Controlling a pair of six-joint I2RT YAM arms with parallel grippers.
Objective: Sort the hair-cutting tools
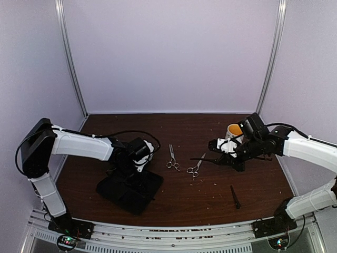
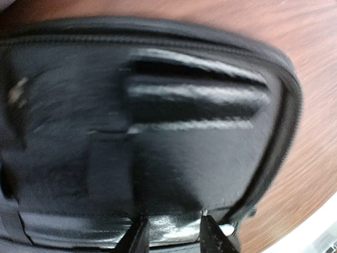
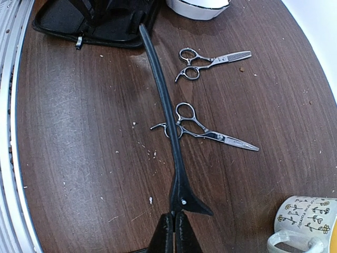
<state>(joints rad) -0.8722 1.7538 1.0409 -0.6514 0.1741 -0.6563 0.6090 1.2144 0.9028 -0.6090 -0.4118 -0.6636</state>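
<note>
My right gripper [image 3: 174, 227] is shut on the base of a long dark hair clip [image 3: 162, 95] and holds it above the table, its tip pointing at the black case [image 3: 95, 21]. In the top view this gripper [image 1: 218, 158] holds the clip [image 1: 202, 159] right of centre. Two silver scissors lie on the table: one [image 3: 210, 59] [image 1: 171, 158] farther off, and one [image 3: 205, 129] [image 1: 196, 168] under the clip's line. A second dark clip [image 1: 235, 196] lies at the near right. My left gripper [image 2: 174, 232] [image 1: 130, 167] is open just above the open case [image 2: 158, 132].
The case [image 1: 129, 191] lies at the near left of the brown table. A white flower-print mug [image 1: 233, 130] [image 3: 303, 224] stands behind my right gripper. A white rounded shape [image 3: 197, 8] is cut off by the top edge of the right wrist view.
</note>
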